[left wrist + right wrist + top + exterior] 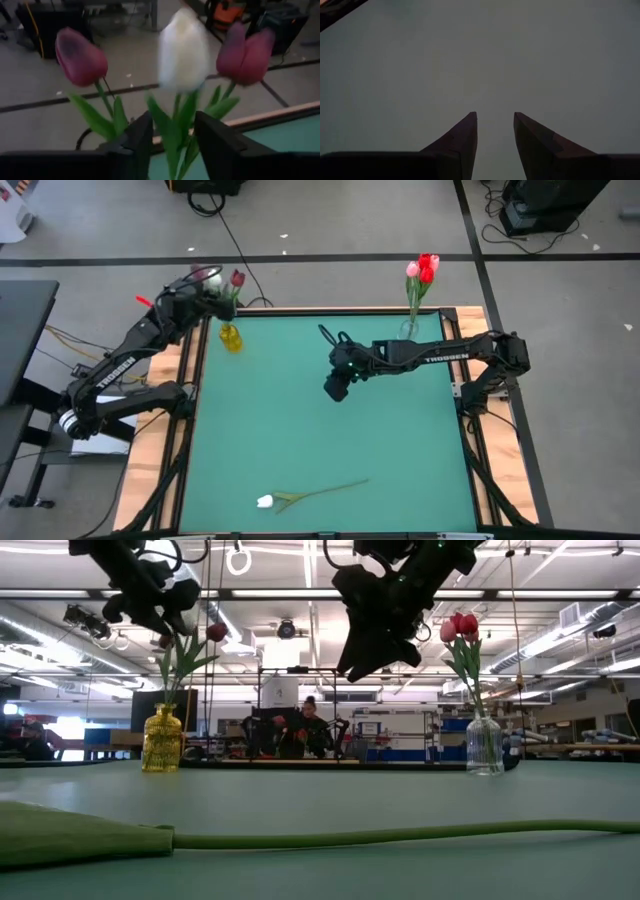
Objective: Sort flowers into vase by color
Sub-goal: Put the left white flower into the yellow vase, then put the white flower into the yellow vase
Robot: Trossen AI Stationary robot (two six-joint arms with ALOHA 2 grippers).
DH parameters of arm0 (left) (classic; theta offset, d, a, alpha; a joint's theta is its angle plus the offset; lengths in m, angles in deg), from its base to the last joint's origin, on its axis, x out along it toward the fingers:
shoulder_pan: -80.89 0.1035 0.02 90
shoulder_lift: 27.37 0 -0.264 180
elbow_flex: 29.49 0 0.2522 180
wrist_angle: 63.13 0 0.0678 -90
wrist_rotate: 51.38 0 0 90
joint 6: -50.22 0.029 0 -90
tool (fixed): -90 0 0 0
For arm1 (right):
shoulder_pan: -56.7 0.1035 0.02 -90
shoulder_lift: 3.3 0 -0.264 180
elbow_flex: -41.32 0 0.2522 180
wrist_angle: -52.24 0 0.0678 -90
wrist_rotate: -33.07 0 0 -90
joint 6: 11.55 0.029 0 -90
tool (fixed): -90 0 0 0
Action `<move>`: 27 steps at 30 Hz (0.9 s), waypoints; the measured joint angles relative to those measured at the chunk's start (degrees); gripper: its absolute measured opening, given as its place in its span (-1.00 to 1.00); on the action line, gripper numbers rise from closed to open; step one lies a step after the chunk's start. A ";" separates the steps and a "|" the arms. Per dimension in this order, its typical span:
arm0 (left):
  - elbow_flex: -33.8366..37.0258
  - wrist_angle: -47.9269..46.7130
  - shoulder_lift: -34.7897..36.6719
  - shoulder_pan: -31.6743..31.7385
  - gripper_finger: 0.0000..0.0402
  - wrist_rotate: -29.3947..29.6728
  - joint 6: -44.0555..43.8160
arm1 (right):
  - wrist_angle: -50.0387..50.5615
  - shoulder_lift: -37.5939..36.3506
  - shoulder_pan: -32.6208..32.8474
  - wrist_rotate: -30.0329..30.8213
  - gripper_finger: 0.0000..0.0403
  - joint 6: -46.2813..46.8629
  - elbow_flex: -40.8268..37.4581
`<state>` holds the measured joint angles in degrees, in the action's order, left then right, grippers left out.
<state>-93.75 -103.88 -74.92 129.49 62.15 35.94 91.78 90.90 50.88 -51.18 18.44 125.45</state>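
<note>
Releasing the white tulip [183, 50] into the yellow vase [231, 338], your left tool [172, 137] stands apart; the right tool [494, 142] hovers apart, empty.

The high view looks straight down on the whole green table [330, 420]. The low view sits at tabletop level, facing across it into the room. Both share the yellow vase [231, 338] and clear vase [484, 744]. Each wrist view looks closely past its own fingers.
</note>
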 joint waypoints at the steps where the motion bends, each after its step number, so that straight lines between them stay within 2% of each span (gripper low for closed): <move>1: 0.00 -1.03 0.12 -0.17 -0.19 -0.22 -0.07 | 0.01 -0.01 0.00 -0.31 -0.31 -0.04 0.01; 5: -3.16 -7.58 0.42 -0.99 0.03 -2.37 -0.16 | 0.04 -0.01 0.00 -1.35 -0.31 -0.14 0.02; 8: -7.98 -17.75 0.48 -2.01 0.13 -5.27 -0.23 | 0.07 -0.01 0.00 -2.33 -0.31 -0.99 0.02; 12: -12.10 -31.12 0.49 -4.49 0.18 -11.45 -2.28 | 0.92 -0.01 -0.22 -3.39 -0.31 -1.54 0.02; 16: -12.80 -39.67 0.51 -8.24 0.18 -16.46 -8.08 | 1.20 -0.01 -0.26 -3.93 -0.31 -1.65 0.02; 19: -9.91 -41.13 0.51 -13.56 0.18 -21.24 -15.69 | 1.20 -0.01 -0.26 -5.23 -0.32 -1.57 0.02; 22: -5.81 -40.48 0.25 -21.05 0.18 -24.76 -22.36 | 1.02 -0.01 -0.20 -9.36 -0.32 -1.48 0.02; 27: 0.86 -33.54 0.25 -33.96 0.18 -24.32 -32.61 | -0.33 -0.01 2.08 -11.51 -0.32 -1.65 0.02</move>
<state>-92.89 -137.41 -74.67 95.53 37.83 3.33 91.45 90.90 52.96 -62.69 16.78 125.47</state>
